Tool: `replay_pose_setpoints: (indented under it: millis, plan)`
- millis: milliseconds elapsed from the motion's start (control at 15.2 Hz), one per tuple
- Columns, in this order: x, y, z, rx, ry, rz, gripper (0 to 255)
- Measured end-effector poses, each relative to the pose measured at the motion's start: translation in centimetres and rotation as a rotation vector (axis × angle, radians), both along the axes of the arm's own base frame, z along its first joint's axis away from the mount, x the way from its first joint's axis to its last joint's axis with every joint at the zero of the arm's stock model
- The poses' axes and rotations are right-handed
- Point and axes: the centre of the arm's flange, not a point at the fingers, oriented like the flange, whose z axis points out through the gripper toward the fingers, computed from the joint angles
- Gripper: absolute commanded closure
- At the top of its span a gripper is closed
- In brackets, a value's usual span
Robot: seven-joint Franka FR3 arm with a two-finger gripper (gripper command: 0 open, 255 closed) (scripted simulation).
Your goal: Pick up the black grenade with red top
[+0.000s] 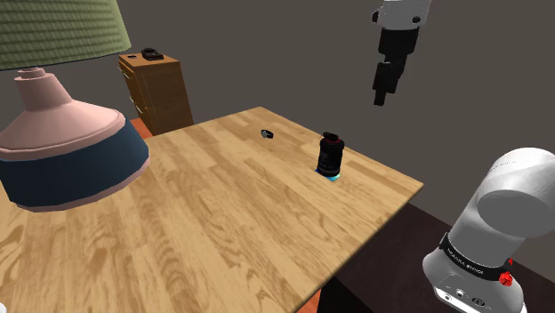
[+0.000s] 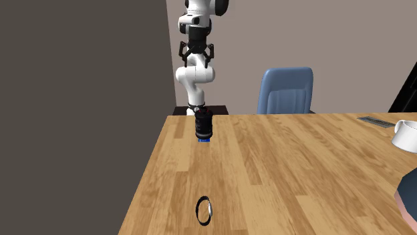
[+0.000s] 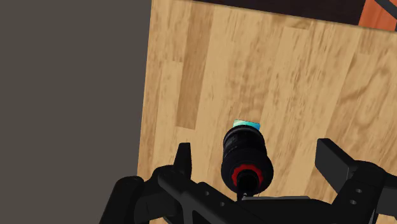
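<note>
In the shoulder view a big lamp [image 1: 62, 133] sits at nine o'clock on the wooden table [image 1: 222, 213], with a brown dresser [image 1: 158, 89] beyond it at eleven o'clock and a small dark ring [image 1: 267, 134] lying near the black grenade [image 1: 330, 154], at its ten o'clock. The black grenade stands upright, red-ringed top up, close to the table edge at three o'clock. At its one o'clock the gripper [image 1: 384, 89] hangs well above it, fingers spread apart and clasping nothing
</note>
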Motion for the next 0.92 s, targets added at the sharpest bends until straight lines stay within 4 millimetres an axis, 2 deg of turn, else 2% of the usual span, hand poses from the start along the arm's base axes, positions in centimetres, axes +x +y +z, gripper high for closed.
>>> replay_pose_setpoints:
  millis: [66,198,462,924]
  plan:
    - [0.0,0.0,0.0,0.0,0.0,0.0,0]
    - [0.8,-0.1,-1.3,0.003,-0.002,0.022,0]
    - [3.1,-0.2,-5.5,0.011,-0.014,0.091,0]
    - [7.6,1.0,-13.2,0.027,-0.037,0.222,0]
